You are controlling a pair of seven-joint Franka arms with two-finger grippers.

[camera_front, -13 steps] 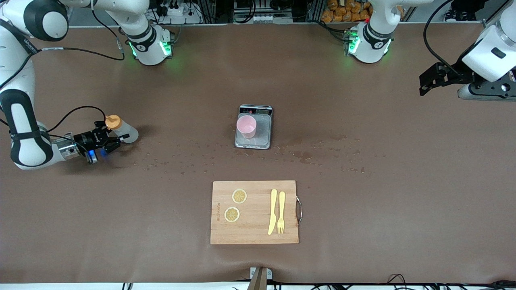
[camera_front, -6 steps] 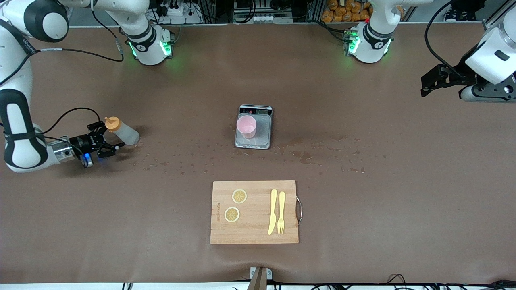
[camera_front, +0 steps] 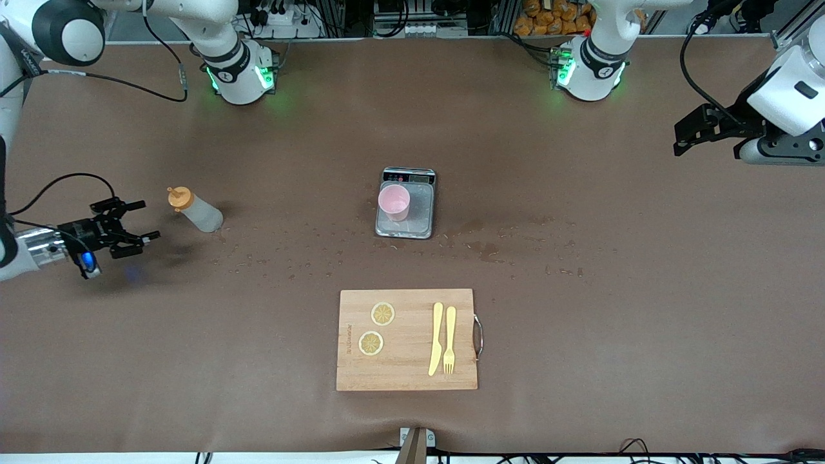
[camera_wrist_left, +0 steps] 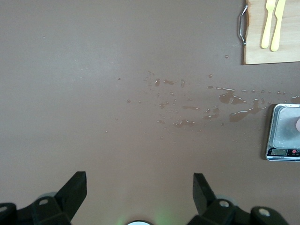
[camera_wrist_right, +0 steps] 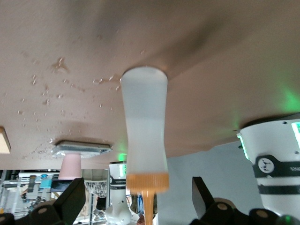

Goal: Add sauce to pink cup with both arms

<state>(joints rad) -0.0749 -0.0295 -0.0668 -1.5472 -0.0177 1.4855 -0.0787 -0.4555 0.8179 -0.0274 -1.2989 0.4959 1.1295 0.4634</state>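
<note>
Front view: right gripper (camera_front: 132,225) low near the right arm's end of the table, fingers spread wide, holding nothing, clear of the sauce (camera_front: 194,209). Sauce stands upright on the table just beside the gripper, toward the table centre, orange cap on top. Pink cup (camera_front: 394,202) sits on the scale (camera_front: 407,203) at mid-table, on the tray's corner toward the right arm's end and the arm bases. Water drops (camera_front: 490,248) scattered on the table, nearer the camera than the scale. Cutting board (camera_front: 407,339) near the table's camera-side edge, with two lemon slices (camera_front: 383,314), a knife (camera_front: 436,338) and fork (camera_front: 449,339) on it. Left gripper (camera_front: 699,129) raised over the left arm's end of the table, that arm waiting. Left wrist view: left gripper (camera_wrist_left: 139,193) fingers wide apart, empty, bare table and drops (camera_wrist_left: 229,99) under it; scale (camera_wrist_left: 284,132) and board corner (camera_wrist_left: 272,51) at the picture's edge. Right wrist view: right gripper (camera_wrist_right: 138,202) fingers wide apart, sauce (camera_wrist_right: 145,136) framed between them but farther off, untouched; cup (camera_wrist_right: 71,166) on scale (camera_wrist_right: 80,149) well apart from it.
</note>
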